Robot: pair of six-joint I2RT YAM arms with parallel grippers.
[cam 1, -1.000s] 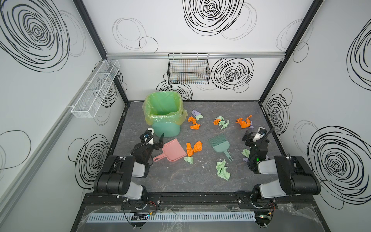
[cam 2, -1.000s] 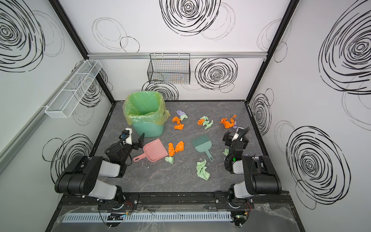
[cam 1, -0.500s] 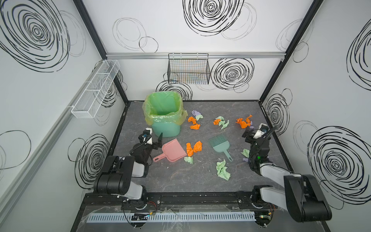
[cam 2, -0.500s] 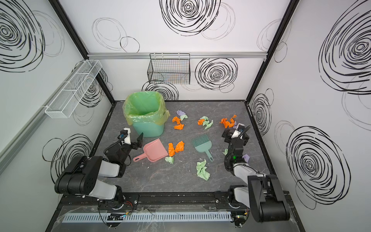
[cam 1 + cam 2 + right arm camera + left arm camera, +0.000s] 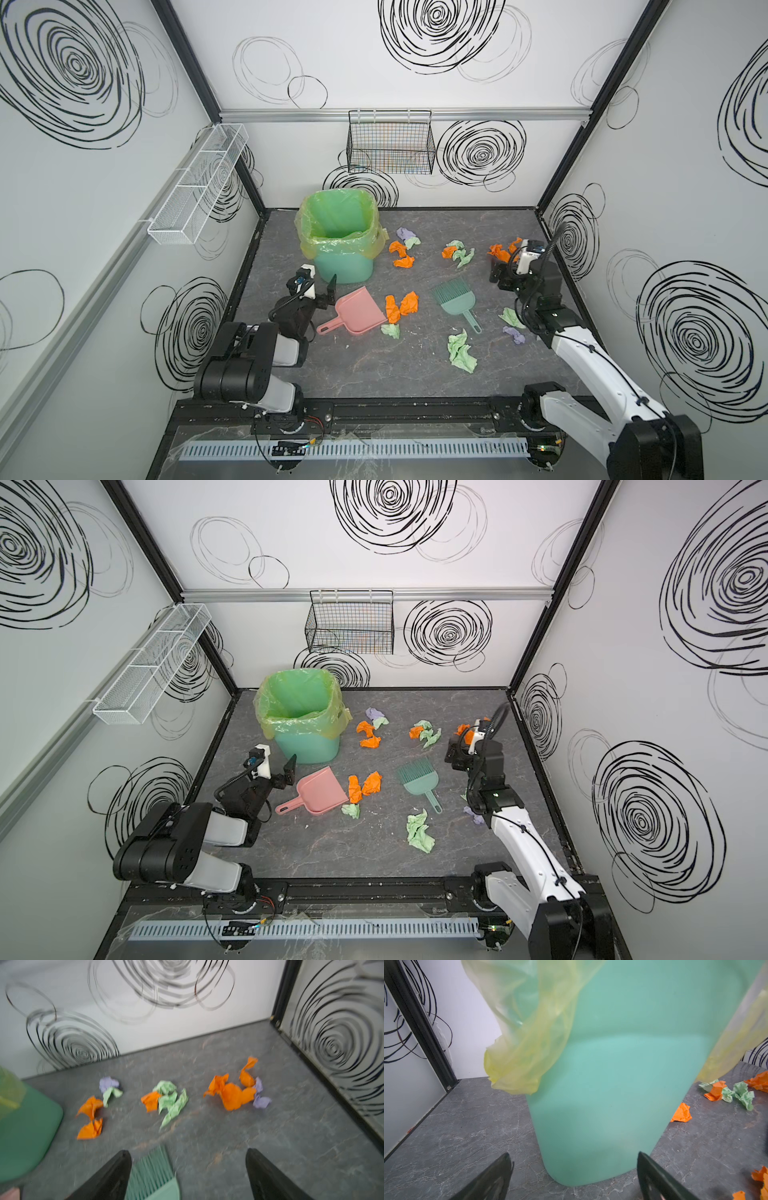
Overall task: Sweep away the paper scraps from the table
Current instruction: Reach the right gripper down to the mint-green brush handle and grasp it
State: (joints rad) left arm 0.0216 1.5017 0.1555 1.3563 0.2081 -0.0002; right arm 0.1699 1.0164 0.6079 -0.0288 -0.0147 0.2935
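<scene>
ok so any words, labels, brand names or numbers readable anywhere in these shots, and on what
None can be read.
The teal plastic bin, pink plastic dustpan, green hand brush and crumpled paper scraps show no print.
The white walls carry only black scribbled spirals, not letters or signs.
Any marking on the robot arms is too small to tell.

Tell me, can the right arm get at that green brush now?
Probably yes: the green brush lies uncovered close beside the right arm's open fingers, with bare table between.
</scene>
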